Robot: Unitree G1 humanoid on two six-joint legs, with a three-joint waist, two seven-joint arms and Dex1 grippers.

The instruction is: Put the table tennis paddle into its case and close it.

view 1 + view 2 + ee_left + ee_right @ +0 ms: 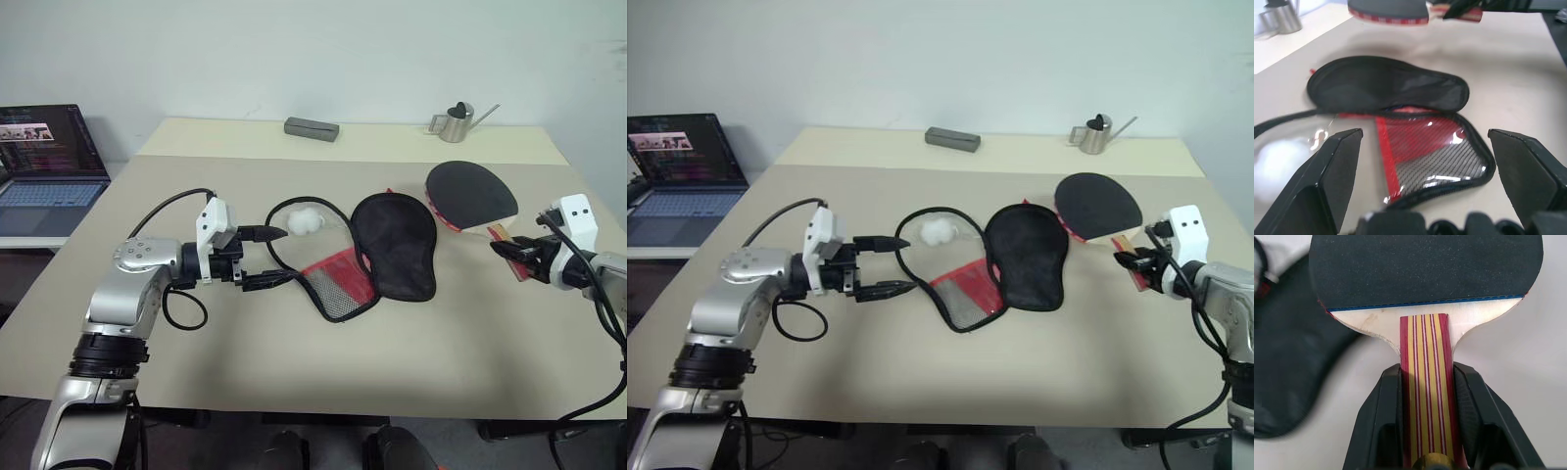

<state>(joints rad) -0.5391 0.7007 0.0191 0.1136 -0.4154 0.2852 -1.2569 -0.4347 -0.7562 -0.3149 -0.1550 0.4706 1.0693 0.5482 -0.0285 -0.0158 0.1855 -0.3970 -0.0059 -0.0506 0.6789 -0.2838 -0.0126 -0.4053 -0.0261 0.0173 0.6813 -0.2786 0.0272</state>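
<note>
Here, right gripper (1426,423) clamped on the striped handle of the table tennis paddle (470,193), held off the bench (294,352) at about 3 o'clock from the case (392,245). Left gripper (266,258) spread wide and empty, at 9 o'clock from the case, which lies unzipped mid-bench.
</note>
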